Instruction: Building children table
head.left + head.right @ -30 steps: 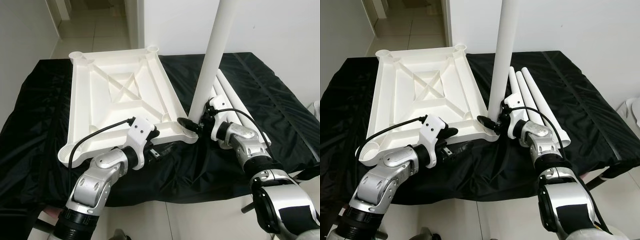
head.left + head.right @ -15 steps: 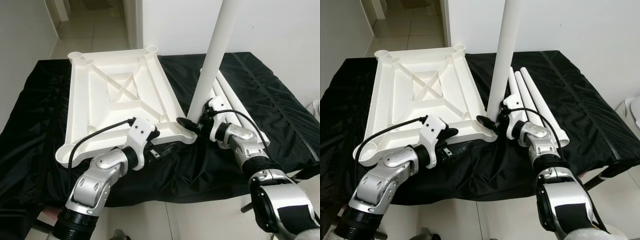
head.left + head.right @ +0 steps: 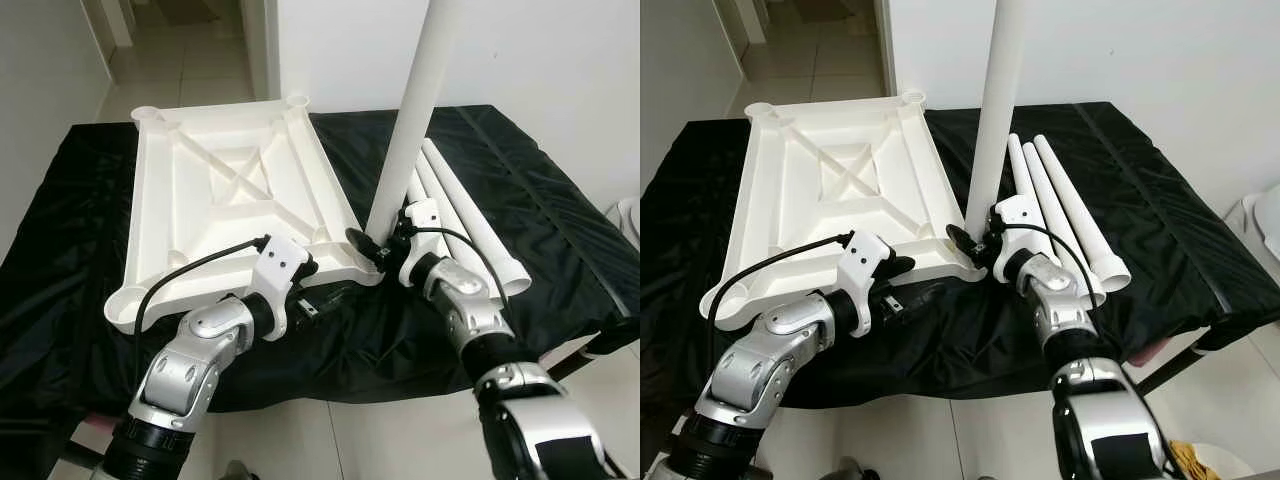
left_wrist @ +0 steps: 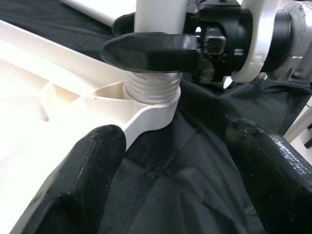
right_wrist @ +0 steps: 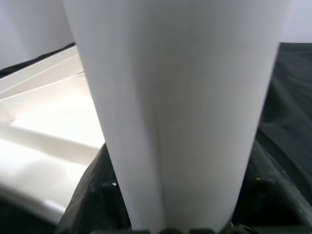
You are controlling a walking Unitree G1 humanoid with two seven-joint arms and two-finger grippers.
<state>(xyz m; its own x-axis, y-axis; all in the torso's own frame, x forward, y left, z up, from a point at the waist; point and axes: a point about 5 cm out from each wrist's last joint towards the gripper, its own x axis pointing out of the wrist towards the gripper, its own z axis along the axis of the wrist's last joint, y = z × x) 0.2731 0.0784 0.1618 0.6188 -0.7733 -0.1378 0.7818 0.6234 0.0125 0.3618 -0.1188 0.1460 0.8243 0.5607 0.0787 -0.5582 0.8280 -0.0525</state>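
We note a work surface covered w/ a black cloth (image 3: pixel 560 215), glossy and creased, draped over the near edge and hanging toward a pale tiled floor (image 3: pixel 390 440). White wall (image 3: pixel 560 60) behind; at upper left a doorway opens onto more tile (image 3: pixel 190 60). On the cloth lies the white tabletop (image 3: pixel 225 200), upside down, ribs and X-brace facing up, round leg sockets at its corners. One white table leg (image 3: pixel 410 120) stands upright in the near-right corner socket; in the left wrist view we see its threaded end (image 4: pixel 152 88) seated in the socket collar. Three more spare legs (image 3: pixel 1060 205) lie side by side on the cloth just right of the tabletop, touching one another. Right gripper (image 3: pixel 372 244) is at the base of the upright leg, fingers (image 4: pixel 146 48) closed round it just above the thread; the right wrist view shows the leg's shaft close up betw. them. Left gripper (image 3: pixel 320 300) sits low at the near edge of the tabletop, beside the same corner; its fingers (image 4: pixel 87 175) are spread wide, one on the tabletop edge, the other over the cloth, holding nothing. Both silver arms reach in from the near side.
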